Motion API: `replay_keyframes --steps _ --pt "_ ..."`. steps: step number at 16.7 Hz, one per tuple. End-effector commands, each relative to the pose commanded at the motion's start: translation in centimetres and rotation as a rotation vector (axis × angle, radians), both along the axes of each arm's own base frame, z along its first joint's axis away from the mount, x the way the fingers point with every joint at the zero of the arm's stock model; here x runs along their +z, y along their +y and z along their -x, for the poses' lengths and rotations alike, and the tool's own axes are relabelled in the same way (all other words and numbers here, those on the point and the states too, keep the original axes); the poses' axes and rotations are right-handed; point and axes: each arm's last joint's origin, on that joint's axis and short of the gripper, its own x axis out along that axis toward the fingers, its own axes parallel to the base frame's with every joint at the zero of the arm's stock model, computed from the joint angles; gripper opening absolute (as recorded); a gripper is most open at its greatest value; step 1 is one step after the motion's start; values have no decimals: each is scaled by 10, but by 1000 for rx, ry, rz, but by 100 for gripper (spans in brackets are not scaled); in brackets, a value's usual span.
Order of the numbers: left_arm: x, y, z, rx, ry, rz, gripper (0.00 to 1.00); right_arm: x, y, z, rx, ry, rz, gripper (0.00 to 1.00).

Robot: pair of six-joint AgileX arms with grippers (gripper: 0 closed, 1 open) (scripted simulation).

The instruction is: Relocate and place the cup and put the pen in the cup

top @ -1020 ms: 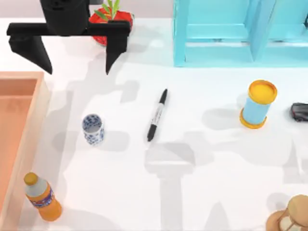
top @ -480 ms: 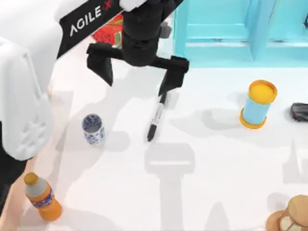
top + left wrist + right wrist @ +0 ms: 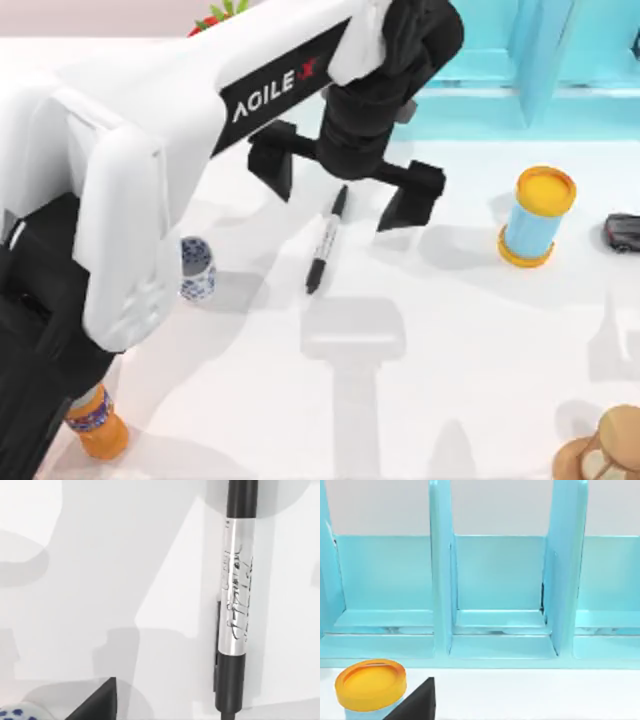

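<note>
The pen [image 3: 324,242] lies flat near the table's middle, black at both ends with a white-grey printed barrel. My left gripper [image 3: 342,190] hangs open over its far end, one black finger on each side and clear of it. In the left wrist view the pen [image 3: 236,605] runs lengthwise under the camera, with a fingertip [image 3: 99,704] off to its side. The cup [image 3: 198,270], white with blue patterns, stands upright left of the pen, partly hidden by my left arm. One finger [image 3: 416,704] of my right gripper shows far off centre, facing the shelf.
A light-blue cylinder [image 3: 538,216] with a yellow-orange top stands at the right. A turquoise shelf [image 3: 500,70] fills the back right. An orange bottle [image 3: 97,428] sits front left, a small black object [image 3: 622,232] at the right edge, a wooden object [image 3: 603,452] front right.
My left arm has swung from the back left rightward and forward, bringing its open gripper over the pen. The arm now covers part of the cup and the bottle.
</note>
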Motion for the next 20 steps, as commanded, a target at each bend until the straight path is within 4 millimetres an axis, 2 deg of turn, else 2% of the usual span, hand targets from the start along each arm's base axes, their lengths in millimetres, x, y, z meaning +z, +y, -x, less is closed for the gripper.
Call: replay_keyframes --steps 2,4,10,12,17,20 --pt "-4 0 -1 -2 -3 1 100 0 0 0 0 0 0 100" --pt "-17 0 -4 -4 -6 1 100 0 0 0 0 0 0 100" --pt "-80 8 -12 -4 -7 2 100 0 0 0 0 0 0 100" --pt "-94 10 -13 -4 -7 2 100 0 0 0 0 0 0 100" --pt "-97 11 -13 -4 -6 1 100 0 0 0 0 0 0 100" --pt "-97 11 -13 -4 -6 1 77 0 0 0 0 0 0 100"
